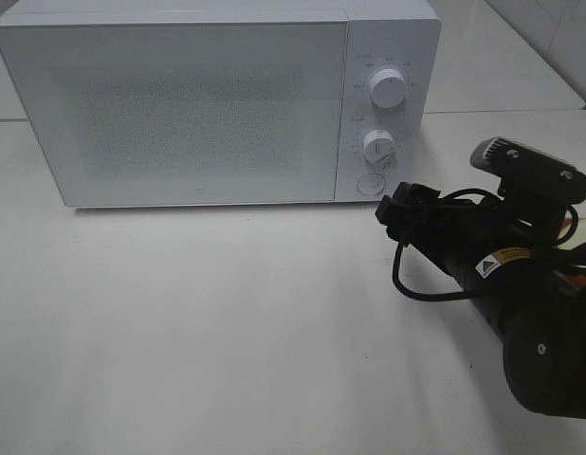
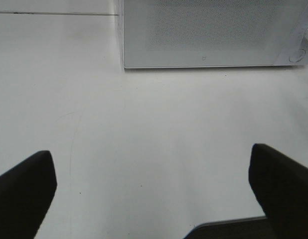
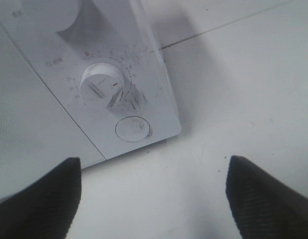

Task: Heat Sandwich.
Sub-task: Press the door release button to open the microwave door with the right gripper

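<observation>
Exterior high view: what room do you have?

— I see the microwave standing at the back of the white table with its door shut. The table in front of its lower front edge is bare across the left and middle. My right arm comes in from the right side, and the right gripper sits just in front of the microwave's lower right corner, near the round button below the two knobs.

— Jaws?

— On the right wrist view the right gripper's jaws stand apart with nothing between them. They frame the lower knob, the round button and the rounded corner of the control panel, and bare table runs off beside that corner. The left gripper is spread wide too and is empty. Its fingers hang over bare table, well short of the microwave's front edge.

— And the sandwich?

— I cannot tell where it is. No view shows it, and I cannot see through the frosted door.

— Any edges to watch?

— A seam line crosses the table beside the microwave on both sides.
</observation>
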Robot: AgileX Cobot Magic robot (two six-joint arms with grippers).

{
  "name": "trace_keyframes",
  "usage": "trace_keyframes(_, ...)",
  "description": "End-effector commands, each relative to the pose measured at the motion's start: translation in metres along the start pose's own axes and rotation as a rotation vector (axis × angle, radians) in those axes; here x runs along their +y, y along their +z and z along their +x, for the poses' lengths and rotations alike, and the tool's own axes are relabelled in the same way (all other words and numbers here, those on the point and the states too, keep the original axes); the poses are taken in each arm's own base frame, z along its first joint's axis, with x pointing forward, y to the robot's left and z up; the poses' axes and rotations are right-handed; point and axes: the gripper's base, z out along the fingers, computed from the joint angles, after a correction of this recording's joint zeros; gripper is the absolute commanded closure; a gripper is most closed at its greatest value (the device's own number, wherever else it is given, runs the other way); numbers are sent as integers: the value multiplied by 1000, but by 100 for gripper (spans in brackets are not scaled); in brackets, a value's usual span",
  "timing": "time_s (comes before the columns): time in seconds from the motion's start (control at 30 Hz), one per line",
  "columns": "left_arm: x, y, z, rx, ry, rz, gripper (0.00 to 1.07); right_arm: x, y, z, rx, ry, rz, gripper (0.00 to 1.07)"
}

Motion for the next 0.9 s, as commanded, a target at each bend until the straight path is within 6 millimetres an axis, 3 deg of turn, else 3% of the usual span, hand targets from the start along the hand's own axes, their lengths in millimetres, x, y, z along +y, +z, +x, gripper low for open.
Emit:
trace_keyframes(0.03, 0, -2, 1, -19, 5, -4, 9, 1, -1, -1, -9, 316, -14, 39)
trace_keyframes(0.1, 0, -2, 1, -19, 5, -4, 9, 2, -1, -1, -8, 391, -17, 41)
trace_keyframes(0.23, 0, -2, 1, -19, 5, -4, 9, 4, -1, 0, 13, 728, -42, 49)
trace_keyframes(0.3, 0, -2, 1, -19, 5, -4, 9, 4, -1, 0, 15, 779, -44, 51)
trace_keyframes(0.4, 0, -2, 1, -19, 5, -4, 9, 6, -1, 0, 32, 975, -57, 62)
trace_keyframes(0.57, 0, -2, 1, -19, 5, -4, 9, 6, -1, 3, 55, 1055, -39, 77)
trace_keyframes(0.7, 0, -2, 1, -19, 5, -4, 9, 5, -1, 7, 90, 1073, -5, 102)
trace_keyframes(0.9, 0, -2, 1, -19, 5, -4, 9, 4, -1, 7, 94, 1080, 0, 107)
